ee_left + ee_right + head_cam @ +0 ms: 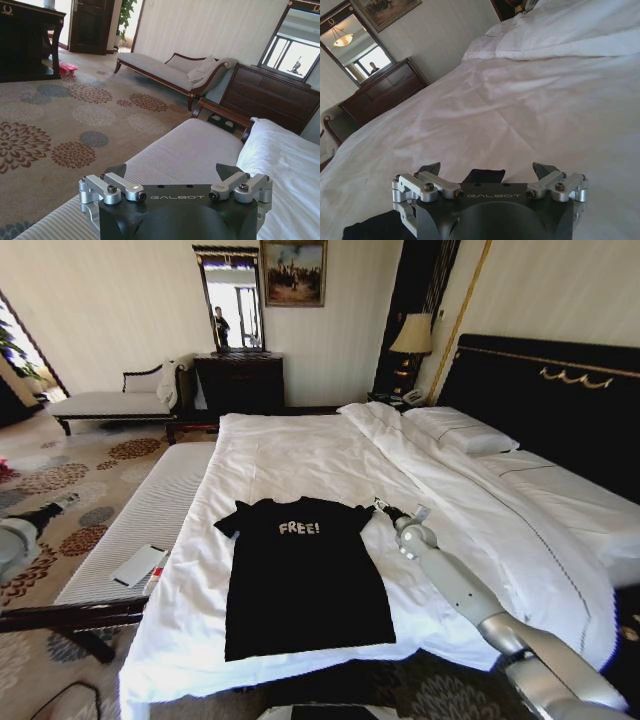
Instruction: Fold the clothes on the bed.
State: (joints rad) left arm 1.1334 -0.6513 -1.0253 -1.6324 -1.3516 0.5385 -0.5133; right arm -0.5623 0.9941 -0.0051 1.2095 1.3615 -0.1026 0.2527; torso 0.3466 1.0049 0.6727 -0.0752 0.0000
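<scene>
The clothes, a black T-shirt [300, 575] with white "FREE!" lettering, lie flat and face up near the foot of the bed [290, 455]. My right gripper [384, 507] is at the tip of the shirt's sleeve on the headboard side, low over the sheet. In the right wrist view the right gripper [486, 171] is open, with a bit of the black sleeve [484, 175] lying between its fingertips. My left gripper [58, 503] hangs off the bed, over the carpet beside the bench. It is seen open [172, 172] in the left wrist view, with nothing in it.
A grey striped bench [150, 520] with a dark wood frame runs along the bed's foot and carries a flat white object [138, 565]. A folded white duvet [450, 495] and pillows [462, 428] lie toward the headboard. A chaise [115, 400] and a dark dresser [240, 382] stand at the far wall.
</scene>
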